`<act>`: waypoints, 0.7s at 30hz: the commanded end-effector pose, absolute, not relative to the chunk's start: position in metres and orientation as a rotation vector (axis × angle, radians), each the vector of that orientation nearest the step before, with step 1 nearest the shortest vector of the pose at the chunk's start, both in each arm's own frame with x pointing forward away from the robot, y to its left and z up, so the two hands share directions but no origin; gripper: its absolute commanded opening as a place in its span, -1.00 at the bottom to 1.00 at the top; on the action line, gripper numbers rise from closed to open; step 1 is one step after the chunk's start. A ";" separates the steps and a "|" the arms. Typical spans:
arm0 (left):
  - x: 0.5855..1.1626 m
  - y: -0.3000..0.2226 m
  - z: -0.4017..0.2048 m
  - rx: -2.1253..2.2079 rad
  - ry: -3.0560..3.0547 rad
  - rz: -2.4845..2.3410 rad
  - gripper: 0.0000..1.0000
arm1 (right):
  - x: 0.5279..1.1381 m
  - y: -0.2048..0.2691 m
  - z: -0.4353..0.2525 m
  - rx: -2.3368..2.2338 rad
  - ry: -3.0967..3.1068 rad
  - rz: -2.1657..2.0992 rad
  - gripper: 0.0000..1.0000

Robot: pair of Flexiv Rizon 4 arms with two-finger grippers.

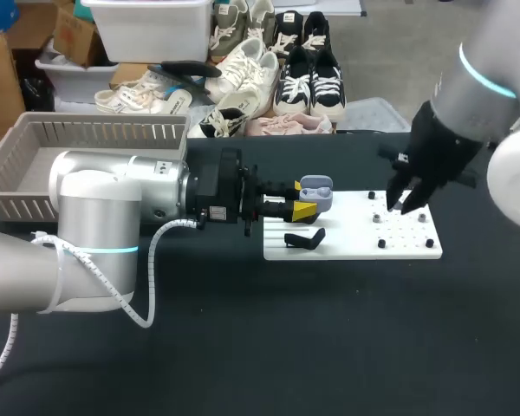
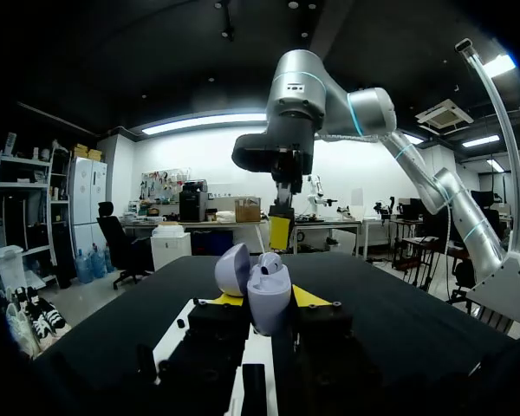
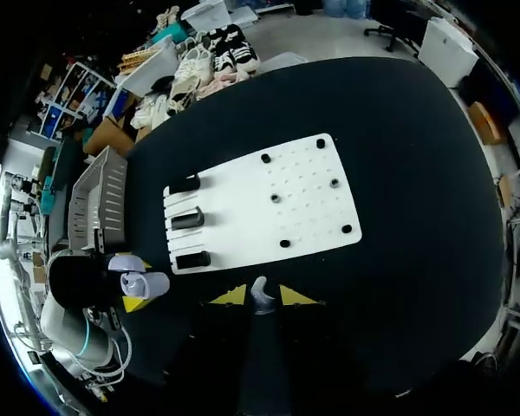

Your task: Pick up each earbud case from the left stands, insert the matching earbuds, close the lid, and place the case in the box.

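Black cloth-covered table (image 1: pixel 243 347), dark and matte, wide and flat under even indoor light.

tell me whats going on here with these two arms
The left arm holds an open earbud case in its jaws, near the white board. The right arm hangs over the board with a small earbud between its jaws. The case is not yet in the box.
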State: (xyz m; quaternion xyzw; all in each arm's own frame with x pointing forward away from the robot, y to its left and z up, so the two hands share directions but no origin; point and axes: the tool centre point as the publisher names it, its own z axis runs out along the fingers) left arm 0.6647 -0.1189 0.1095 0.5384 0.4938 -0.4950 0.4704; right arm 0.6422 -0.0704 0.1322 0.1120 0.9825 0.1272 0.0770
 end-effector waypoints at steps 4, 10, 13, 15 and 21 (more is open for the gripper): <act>0.666 -0.119 0.109 1.321 1.208 -1.215 -1.00 | 0.624 -0.056 0.195 0.201 2.992 0.335 -1.00; 0.666 -0.119 0.109 1.321 1.208 -1.215 -1.00 | 0.617 -0.028 0.219 0.072 3.030 0.308 -1.00; 0.666 -0.119 0.109 1.321 1.208 -1.215 -1.00 | 0.617 -0.012 0.224 0.020 3.049 0.297 -1.00; 0.666 -0.119 0.109 1.321 1.208 -1.215 -1.00 | 0.619 -0.002 0.225 -0.005 3.057 0.268 -1.00; 0.666 -0.119 0.109 1.321 1.208 -1.215 -1.00 | 0.627 0.022 0.223 -0.037 3.093 0.217 -1.00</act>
